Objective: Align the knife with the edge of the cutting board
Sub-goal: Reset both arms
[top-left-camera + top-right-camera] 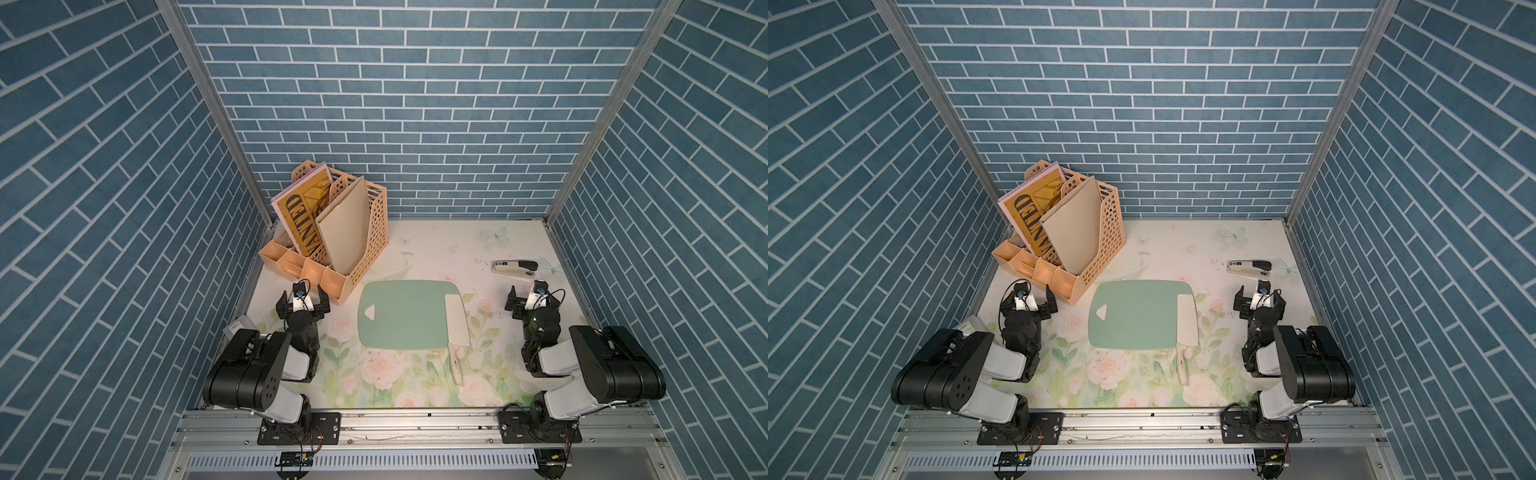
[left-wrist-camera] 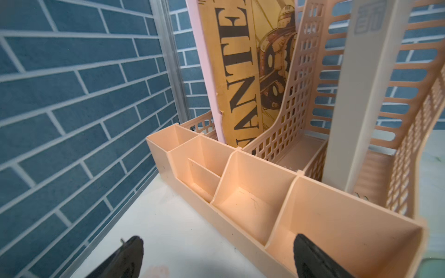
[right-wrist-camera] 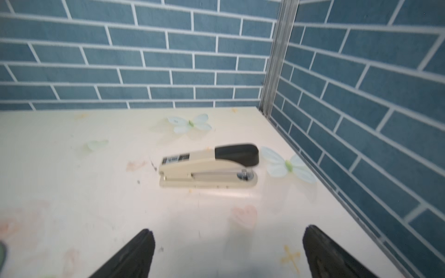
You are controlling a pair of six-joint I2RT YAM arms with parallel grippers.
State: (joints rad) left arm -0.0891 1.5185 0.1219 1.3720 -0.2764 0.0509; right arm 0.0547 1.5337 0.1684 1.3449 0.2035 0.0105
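- Knife point(image 1: 457, 322) = cleaver type, broad pale whitish rect. blade w/ short cream handle. The blade lies flat on the thin mint-green rounded cutting board point(image 1: 399, 320), along the short edge on the robot's right, opposite the triangular handle hole.
- Both top views: the blade's long outer side runs roughly along that board edge. The handle sticks out past the board's near edge onto the floral-print desk point(image 1: 436, 249) and leans slightly off the blade's line.
- Judgement: alignment looks about done; at most a small nudge is left.
- Left claw point(image 1: 303, 297): fingers spread wide w/ nothing between them. It sits by the peach plastic file organiser point(image 1: 332, 266), well apart from the knife.
- Right claw point(image 3: 227, 231): also spread wide and empty. It points at the black-and-cream stapler point(image 3: 208, 166), well apart from the knife.
- Handling (guess): the knife is prob. light and stiff. A thin blade flat on a smooth board gives little to pinch and is likely to slide, not lift.
- Best hold: the handle. It's thicker, lies off the board, and has desk clear on both sides for the fingers.
- Or push the blade's side w/ one finger for fine trim.
- Risk: the board looks thin and light, so a sideways shove on the knife may drag it too.
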